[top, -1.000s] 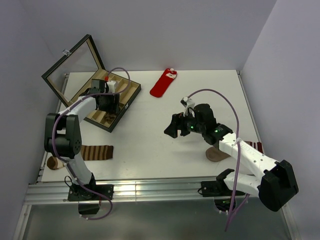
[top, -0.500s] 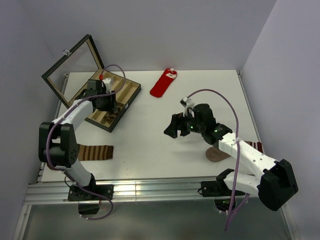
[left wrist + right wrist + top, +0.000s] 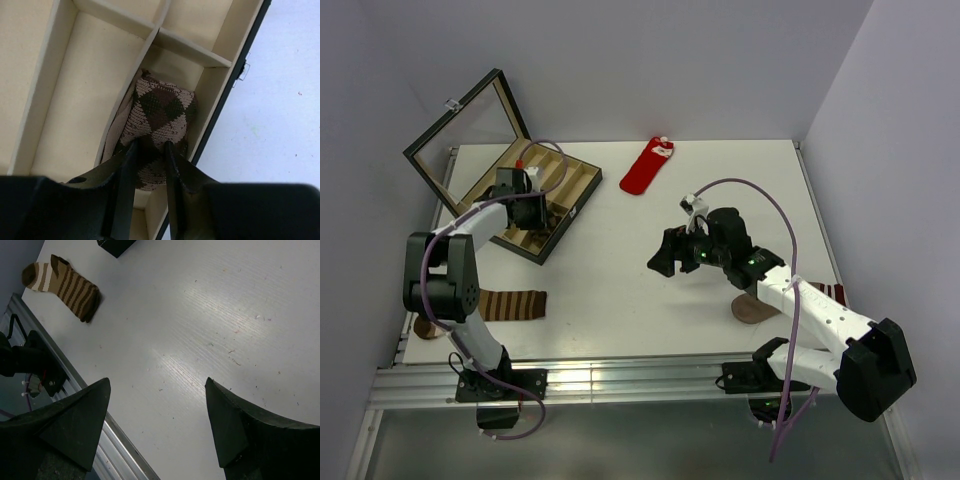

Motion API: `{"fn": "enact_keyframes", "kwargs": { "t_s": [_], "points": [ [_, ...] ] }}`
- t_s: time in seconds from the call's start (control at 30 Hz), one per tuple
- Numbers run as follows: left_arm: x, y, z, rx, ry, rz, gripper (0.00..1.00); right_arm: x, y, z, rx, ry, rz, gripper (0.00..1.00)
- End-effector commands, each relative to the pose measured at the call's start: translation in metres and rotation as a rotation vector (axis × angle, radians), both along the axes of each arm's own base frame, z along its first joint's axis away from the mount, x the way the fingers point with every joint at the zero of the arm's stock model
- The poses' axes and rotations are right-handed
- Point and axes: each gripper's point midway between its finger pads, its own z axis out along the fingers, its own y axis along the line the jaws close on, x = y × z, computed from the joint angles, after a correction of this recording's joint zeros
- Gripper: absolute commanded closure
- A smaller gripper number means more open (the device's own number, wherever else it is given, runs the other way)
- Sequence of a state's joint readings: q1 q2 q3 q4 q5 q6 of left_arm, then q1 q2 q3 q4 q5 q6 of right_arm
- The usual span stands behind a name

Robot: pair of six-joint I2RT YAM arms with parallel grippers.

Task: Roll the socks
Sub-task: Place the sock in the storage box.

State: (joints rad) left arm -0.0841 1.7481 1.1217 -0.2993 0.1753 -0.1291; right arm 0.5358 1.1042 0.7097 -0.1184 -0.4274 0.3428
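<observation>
brown argyle sock (image 3: 160, 107) pinched between the left gripper's (image 3: 151, 145) narrowed jaws, box (image 3: 222, 82) wall just right; right gripper (image 3: 156, 385) wide open, empty, table (image 3: 200, 315) below.

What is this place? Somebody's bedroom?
Most likely a robot test station, not a bedroom: two robot arms bolted to a white table, plain walls boxing it in, and a red sock laid out.

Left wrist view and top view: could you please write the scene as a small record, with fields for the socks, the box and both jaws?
argyle sock: bunched in a compartment of the box, against a divider
left gripper: jaws pinching the argyle sock's near end
red sock: flat on the table, far side, unrolled
right gripper: jaws open, empty, above the table
</observation>
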Motion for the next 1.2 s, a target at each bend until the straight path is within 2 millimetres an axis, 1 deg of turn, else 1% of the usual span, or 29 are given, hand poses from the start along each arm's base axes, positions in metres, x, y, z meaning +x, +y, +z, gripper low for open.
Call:
{"fn": "enact_keyframes", "kwargs": {
  "t_s": [0.0,0.07,0.17,0.2,0.27,0.33,0.43,0.47,0.53,0.57,0.63,0.67,0.7,0.73,0.77,0.8,0.83,0.87,0.9,0.93,0.97,1.0,1.03,1.1,1.13,1.17],
  "points": [
    [-0.023,0.020,-0.045,0.068,0.166,0.058,0.67,0.004,0.001,0.004,0.021,-0.038,0.004,0.17],
    [-0.025,0.023,-0.055,0.079,0.202,0.054,0.68,0.003,0.002,0.003,0.023,-0.035,0.009,0.17],
    [-0.029,0.024,-0.061,0.091,0.218,0.045,0.69,0.003,0.001,0.001,0.020,-0.033,0.006,0.17],
    [-0.031,0.028,-0.064,0.112,0.232,0.047,0.69,0.004,0.001,0.001,0.019,-0.035,0.004,0.17],
    [-0.032,0.031,-0.067,0.130,0.246,0.049,0.68,0.003,0.001,0.000,0.020,-0.033,0.006,0.17],
    [-0.029,0.030,-0.063,0.124,0.226,0.048,0.67,0.003,0.001,0.001,0.022,-0.034,0.009,0.17],
    [-0.019,0.027,-0.041,0.103,0.153,0.059,0.62,0.004,0.002,0.004,0.021,-0.041,0.008,0.17],
    [-0.013,0.027,-0.026,0.098,0.115,0.071,0.58,0.005,0.001,0.008,0.021,-0.050,0.002,0.17],
    [-0.007,0.028,-0.008,0.095,0.068,0.082,0.54,0.007,0.000,0.009,0.015,-0.058,-0.004,0.17],
    [-0.003,0.028,0.010,0.088,0.022,0.097,0.51,0.007,-0.002,0.011,0.011,-0.063,-0.007,0.17],
    [0.003,0.028,0.034,0.078,-0.034,0.114,0.47,0.009,-0.004,0.014,0.000,-0.074,-0.020,0.17],
    [0.004,0.029,0.056,0.071,-0.085,0.124,0.44,0.011,-0.005,0.016,-0.009,-0.082,-0.026,0.17],
    [0.005,0.029,0.068,0.069,-0.114,0.133,0.42,0.011,-0.006,0.019,-0.010,-0.092,-0.030,0.17],
    [0.006,0.030,0.081,0.063,-0.145,0.142,0.41,0.015,-0.010,0.020,-0.026,-0.103,-0.057,0.17],
    [0.006,0.029,0.106,0.042,-0.202,0.155,0.39,0.018,-0.013,0.023,-0.038,-0.112,-0.072,0.17],
    [0.005,0.028,0.118,0.028,-0.225,0.167,0.39,0.020,-0.016,0.026,-0.045,-0.124,-0.088,0.17],
    [0.002,0.026,0.139,-0.003,-0.271,0.185,0.39,0.024,-0.021,0.028,-0.062,-0.136,-0.120,0.17],
    [-0.001,0.024,0.149,-0.023,-0.295,0.188,0.38,0.028,-0.022,0.038,-0.059,-0.159,-0.137,0.16],
    [-0.003,0.022,0.160,-0.042,-0.325,0.198,0.37,0.031,-0.023,0.042,-0.061,-0.170,-0.153,0.16],
    [-0.011,0.021,0.175,-0.079,-0.363,0.224,0.35,0.035,-0.027,0.044,-0.073,-0.176,-0.177,0.16],
    [-0.016,0.021,0.182,-0.092,-0.384,0.236,0.24,0.040,-0.026,0.052,-0.068,-0.187,-0.194,0.16],
    [-0.020,0.022,0.189,-0.101,-0.407,0.249,0.22,0.043,-0.027,0.054,-0.068,-0.188,-0.209,0.16],
    [-0.030,0.026,0.199,-0.114,-0.437,0.282,0.21,0.046,-0.028,0.056,-0.071,-0.184,-0.224,0.16],
    [-0.040,0.029,0.207,-0.128,-0.461,0.309,0.18,0.056,-0.027,0.061,-0.071,-0.180,-0.255,0.16],
    [-0.050,0.035,0.214,-0.125,-0.485,0.351,0.17,0.060,-0.027,0.063,-0.067,-0.178,-0.269,0.16],
    [-0.056,0.038,0.217,-0.124,-0.492,0.368,0.14,0.066,-0.025,0.064,-0.060,-0.167,-0.287,0.16]
  ]
}}
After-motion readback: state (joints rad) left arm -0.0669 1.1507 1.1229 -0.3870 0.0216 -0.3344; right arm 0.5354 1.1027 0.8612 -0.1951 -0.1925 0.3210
